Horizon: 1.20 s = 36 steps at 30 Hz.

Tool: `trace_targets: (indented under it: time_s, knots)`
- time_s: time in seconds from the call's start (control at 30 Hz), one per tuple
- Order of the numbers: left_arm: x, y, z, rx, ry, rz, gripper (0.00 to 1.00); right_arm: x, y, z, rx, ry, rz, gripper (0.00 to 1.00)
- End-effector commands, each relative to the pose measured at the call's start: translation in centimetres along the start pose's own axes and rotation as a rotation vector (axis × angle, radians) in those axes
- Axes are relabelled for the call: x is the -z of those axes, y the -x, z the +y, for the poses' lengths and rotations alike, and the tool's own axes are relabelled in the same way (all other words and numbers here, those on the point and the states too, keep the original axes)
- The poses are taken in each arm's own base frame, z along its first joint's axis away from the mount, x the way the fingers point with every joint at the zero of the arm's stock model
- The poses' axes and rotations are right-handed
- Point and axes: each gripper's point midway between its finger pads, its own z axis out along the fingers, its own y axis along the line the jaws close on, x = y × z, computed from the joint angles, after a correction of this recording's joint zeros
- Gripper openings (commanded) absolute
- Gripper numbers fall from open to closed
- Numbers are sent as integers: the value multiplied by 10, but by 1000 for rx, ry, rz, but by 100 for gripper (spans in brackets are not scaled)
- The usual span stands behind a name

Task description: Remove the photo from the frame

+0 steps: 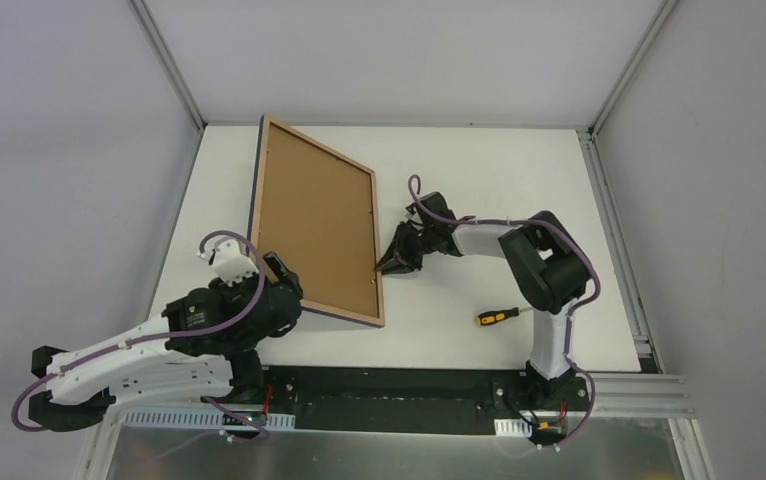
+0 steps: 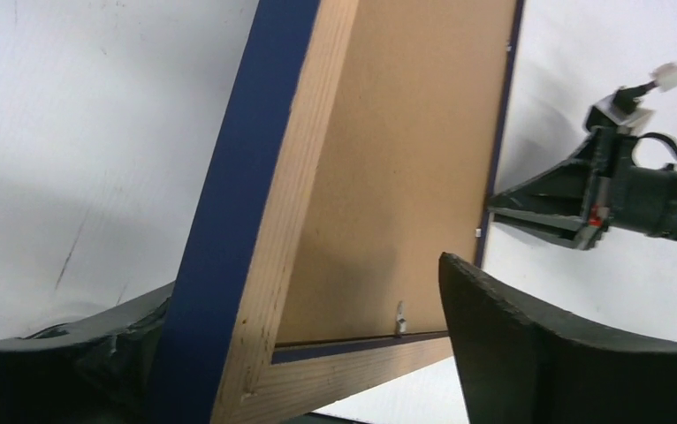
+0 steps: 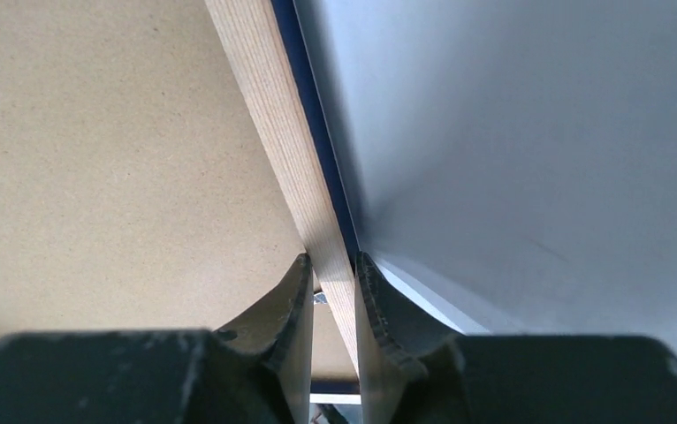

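Note:
The frame (image 1: 259,170) stands tilted up on the table with its back to me, showing its light wood rim and dark blue edge. The brown backing board (image 1: 314,225) fills it, and the photo is hidden behind the board. My right gripper (image 1: 384,265) is shut on the frame's right rim (image 3: 273,115), one finger on each side. It also shows in the left wrist view (image 2: 503,208). My left gripper (image 1: 281,280) is open round the frame's near left corner (image 2: 247,353). Its left finger (image 2: 61,371) lies against the blue side, and its right finger (image 2: 547,353) stands off the board. A small metal tab (image 2: 399,316) holds the board.
A screwdriver (image 1: 496,316) with a yellow and black handle lies on the white table (image 1: 499,170) near the right arm's base. Grey walls close in the table at the back and on both sides.

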Motion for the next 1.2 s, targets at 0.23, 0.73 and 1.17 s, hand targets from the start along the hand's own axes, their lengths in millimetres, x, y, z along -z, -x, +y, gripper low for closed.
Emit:
trace_targets:
  time_s: [0.23,0.73,1.17]
  knots:
    - [-17,-29,1,38,130,59,99,56,17,-76,-51,-369,-177,0]
    - [-14,-18,-23,-109,169,218,99,106,41,-113,-58,-553,-279,0]
    - [-15,43,-108,-270,30,238,99,169,38,-49,17,-595,-312,67]
